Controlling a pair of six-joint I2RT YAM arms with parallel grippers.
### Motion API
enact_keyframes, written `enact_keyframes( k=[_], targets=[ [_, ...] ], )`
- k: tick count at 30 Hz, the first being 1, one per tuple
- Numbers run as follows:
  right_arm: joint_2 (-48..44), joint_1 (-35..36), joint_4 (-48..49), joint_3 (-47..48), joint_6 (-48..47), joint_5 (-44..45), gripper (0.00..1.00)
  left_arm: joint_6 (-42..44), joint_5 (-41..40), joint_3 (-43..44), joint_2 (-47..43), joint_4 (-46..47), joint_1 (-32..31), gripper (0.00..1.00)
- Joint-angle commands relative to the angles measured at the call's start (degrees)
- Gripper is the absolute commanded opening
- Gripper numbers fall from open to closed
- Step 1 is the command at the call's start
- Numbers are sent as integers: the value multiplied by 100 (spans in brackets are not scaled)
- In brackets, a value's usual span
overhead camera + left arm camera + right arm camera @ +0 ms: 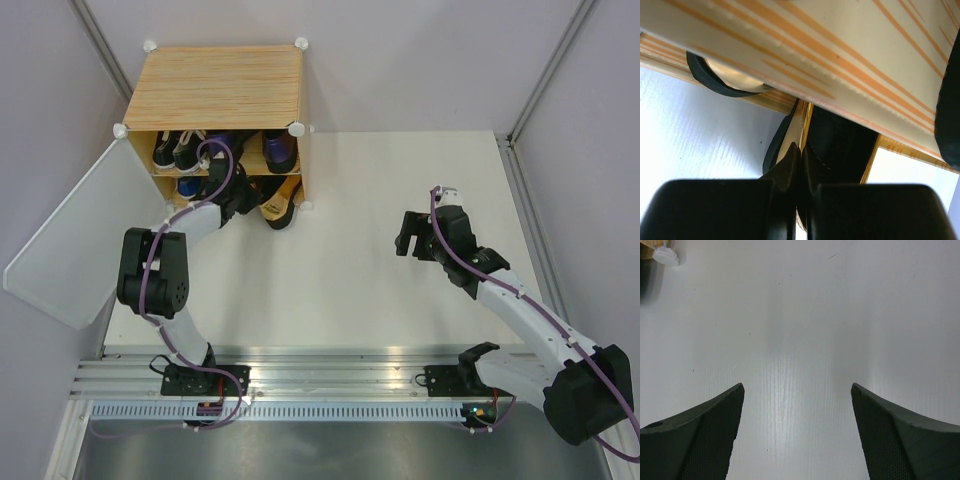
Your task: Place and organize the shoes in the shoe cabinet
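Observation:
The shoe cabinet (220, 85) stands at the far left with its white door (70, 240) swung open. Black sneakers (177, 150) and a dark purple shoe (280, 150) sit on the upper shelf. A blue sneaker (187, 187) and gold heels (282, 208) are at the lower shelf, the heels sticking out at the front. My left gripper (247, 197) reaches into the lower shelf. In the left wrist view it (801, 150) is shut on the thin rim of a gold heel (803, 117). My right gripper (404, 241) is open and empty over the table (797, 390).
A second gold heel (732, 80) lies under the wooden shelf panel (840, 55) to the left of the held one. A white corner connector (665, 255) of the cabinet shows at the far left of the right wrist view. White walls enclose the table.

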Motion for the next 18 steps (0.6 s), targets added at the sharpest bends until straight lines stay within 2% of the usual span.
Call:
enact_keyframes(
  k=[1,18],
  targets=[
    [7,-9,92,144,-72,120,91,-156,168,602,-229,642,-5,2],
    [51,-9,101,162,-71,120,90,-200,221,1006,8,712,-32,2]
  ],
)
